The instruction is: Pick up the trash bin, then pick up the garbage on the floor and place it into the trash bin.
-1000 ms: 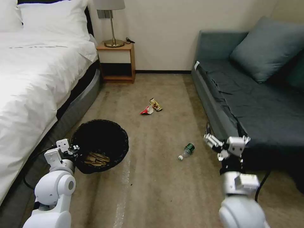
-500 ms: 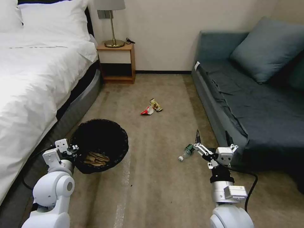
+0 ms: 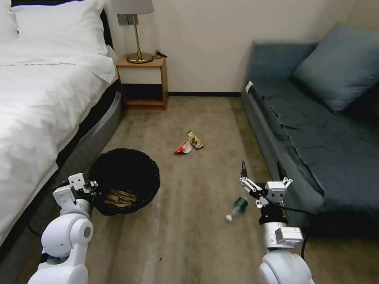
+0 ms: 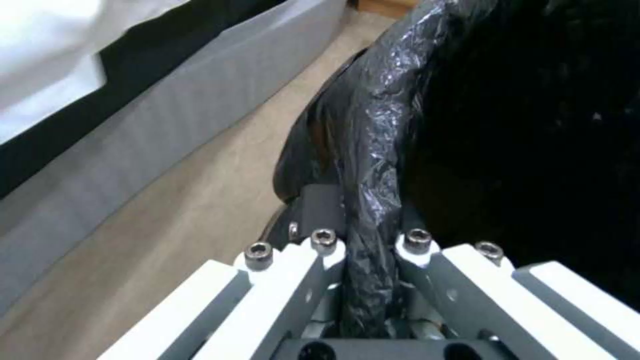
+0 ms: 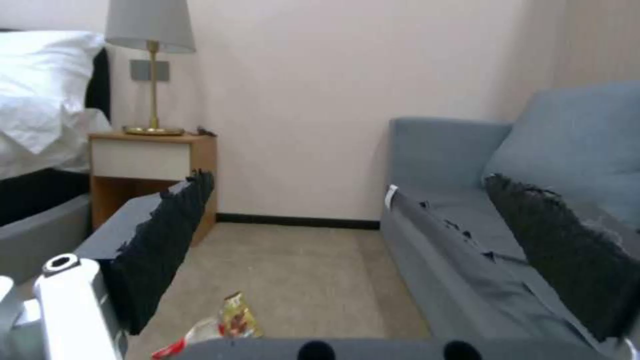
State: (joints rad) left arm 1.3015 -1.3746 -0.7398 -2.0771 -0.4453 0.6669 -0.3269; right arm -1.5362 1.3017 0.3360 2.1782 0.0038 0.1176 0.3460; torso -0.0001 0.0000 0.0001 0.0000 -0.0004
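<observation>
My left gripper [image 4: 369, 260] pinches the black-bagged rim of the trash bin [image 3: 124, 179] beside the bed [image 3: 43, 102]. My right gripper [image 3: 261, 170] hangs spread wide up near the bottle [image 3: 236, 208] lying on the carpet; two wrappers [image 3: 188, 142] lie farther off.

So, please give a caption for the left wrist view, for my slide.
Left gripper shut on the bag-lined rim of the trash bin, beside the bed.

Soft even room light; white bed [image 3: 35, 102] glares, wrist views blur close up.
</observation>
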